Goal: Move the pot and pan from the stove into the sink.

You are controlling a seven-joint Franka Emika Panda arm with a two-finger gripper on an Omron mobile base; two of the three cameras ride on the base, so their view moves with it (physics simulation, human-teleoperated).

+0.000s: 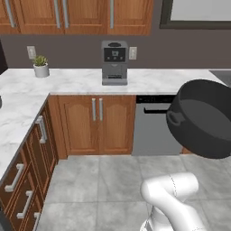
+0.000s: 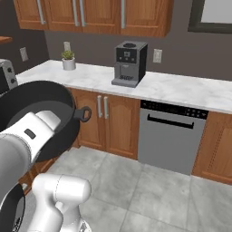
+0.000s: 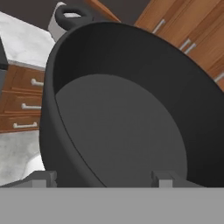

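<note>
The pot (image 1: 203, 118), dark grey and straight-sided with small loop handles, hangs tilted in the air above the kitchen floor, in front of the dishwasher (image 1: 151, 128). In the right base view the pot (image 2: 45, 97) sits behind my white hand at the left. In the hand view the pot (image 3: 122, 118) has its open mouth facing the camera, and my gripper (image 3: 103, 178) straddles its near rim, fingers wide apart. A dark patch (image 1: 222, 76) in the counter at the far right may be the sink. The pan and the stove are out of view.
A coffee machine (image 1: 114, 62) and a small potted plant (image 1: 40, 66) stand on the marble counter (image 1: 72, 81). Wooden cabinets (image 1: 97, 124) run under it and along the left side. A toaster (image 2: 7, 74) stands at the left edge. The grey tiled floor (image 1: 103, 180) lies open ahead.
</note>
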